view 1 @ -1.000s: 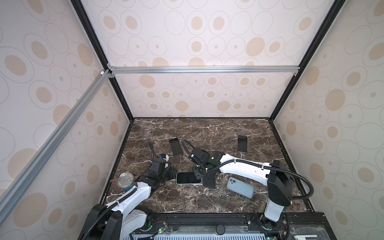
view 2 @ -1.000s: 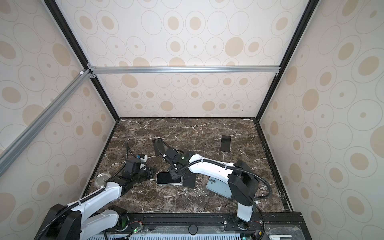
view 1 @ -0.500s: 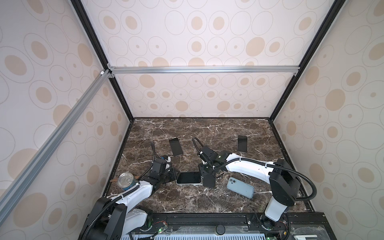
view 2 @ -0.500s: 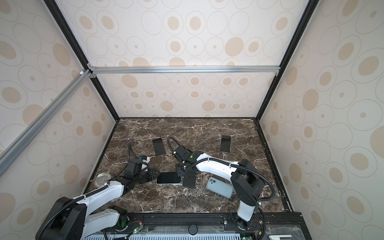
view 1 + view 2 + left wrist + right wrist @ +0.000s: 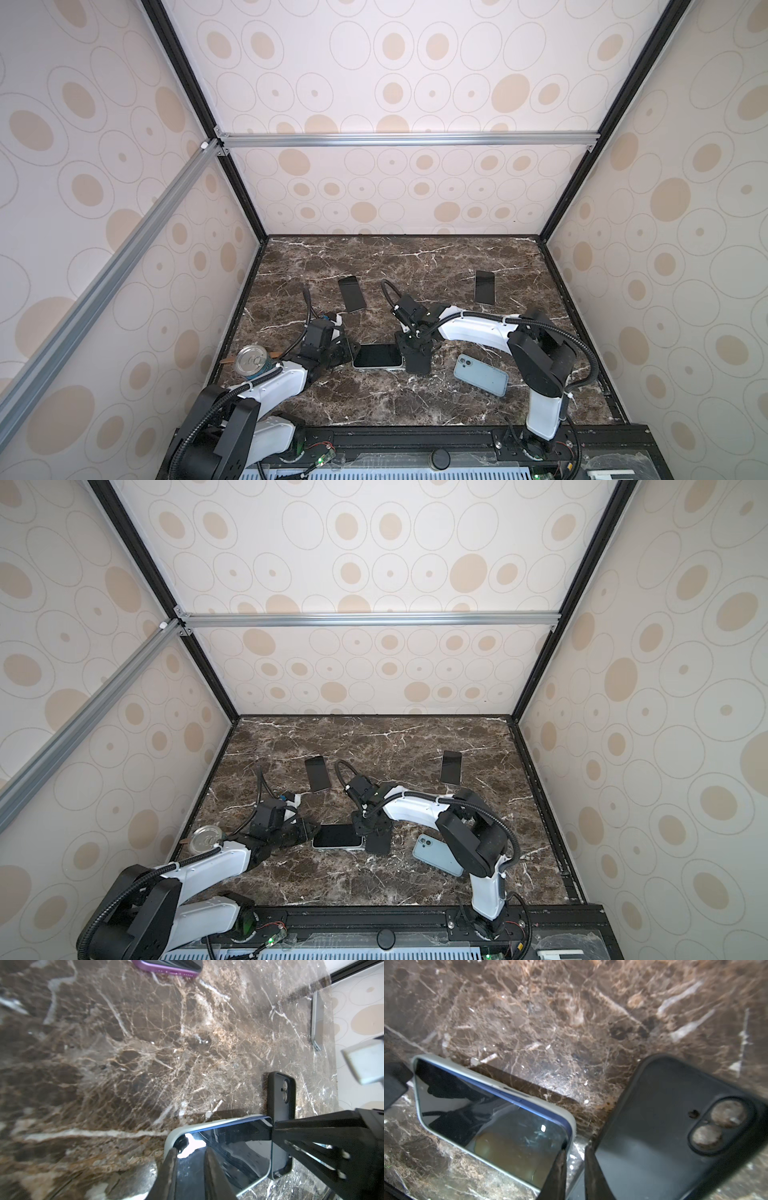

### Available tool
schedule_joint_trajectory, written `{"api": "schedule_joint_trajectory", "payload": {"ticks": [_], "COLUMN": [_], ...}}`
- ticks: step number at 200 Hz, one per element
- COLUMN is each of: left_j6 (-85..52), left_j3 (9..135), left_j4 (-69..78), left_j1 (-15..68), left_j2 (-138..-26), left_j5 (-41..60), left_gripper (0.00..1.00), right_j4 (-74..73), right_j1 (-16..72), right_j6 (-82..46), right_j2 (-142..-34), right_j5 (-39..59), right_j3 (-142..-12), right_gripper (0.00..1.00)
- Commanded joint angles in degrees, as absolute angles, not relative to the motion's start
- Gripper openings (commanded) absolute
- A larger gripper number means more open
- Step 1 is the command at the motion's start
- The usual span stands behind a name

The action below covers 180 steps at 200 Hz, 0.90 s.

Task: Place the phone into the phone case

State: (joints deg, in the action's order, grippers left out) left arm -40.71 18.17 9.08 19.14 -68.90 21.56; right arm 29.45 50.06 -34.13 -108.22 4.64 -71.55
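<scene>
I judged the job to be at the seating step. The phone (image 5: 377,356) lay screen up, near the front and a little left of centre on the marble table (image 5: 415,266). It was already inside a pale phone case (image 5: 168,1142), but a blue strip of its body showed along the far long edge, so I could not tell whether that side had clicked home. The left gripper (image 5: 348,354) sat at the phone's left end and the right gripper (image 5: 575,1150) at its right end, each with jaws drawn almost together and clasping nothing. As I read it, the next move called for pressing down along that far edge while the other arm braced the opposite end against sliding on the smooth stone. An empty black case (image 5: 654,1126) lay back up just beside the phone's right end, under my right arm, and looked the likeliest thing to get nudged. A light-blue phone (image 5: 481,375) lay face down farther right. A purple-edged phone (image 5: 352,294) and another dark phone (image 5: 485,287) lay well apart toward the far side, and a tin can (image 5: 251,360) stood by the left edge.
</scene>
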Motion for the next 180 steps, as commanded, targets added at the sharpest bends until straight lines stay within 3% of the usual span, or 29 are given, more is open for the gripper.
{"api": "schedule_joint_trajectory", "payload": {"ticks": [1, 180], "left_j6": [-41.0, -38.9], "left_j3": [17.1, 20.3], "left_j4": [9.3, 1.7], "left_j1": [18.9, 18.7], "left_j2": [-68.8, -62.1], "left_j5": [21.2, 16.2], "left_gripper": [0.23, 0.30], "right_j4": [29.7, 32.4], "right_j1": [49.8, 49.5], "right_j6": [-33.8, -32.9], "right_j2": [-109.8, -106.3], "right_j5": [5.7, 6.2], "right_j3": [-73.0, -75.1], "right_gripper": [0.18, 0.21]}}
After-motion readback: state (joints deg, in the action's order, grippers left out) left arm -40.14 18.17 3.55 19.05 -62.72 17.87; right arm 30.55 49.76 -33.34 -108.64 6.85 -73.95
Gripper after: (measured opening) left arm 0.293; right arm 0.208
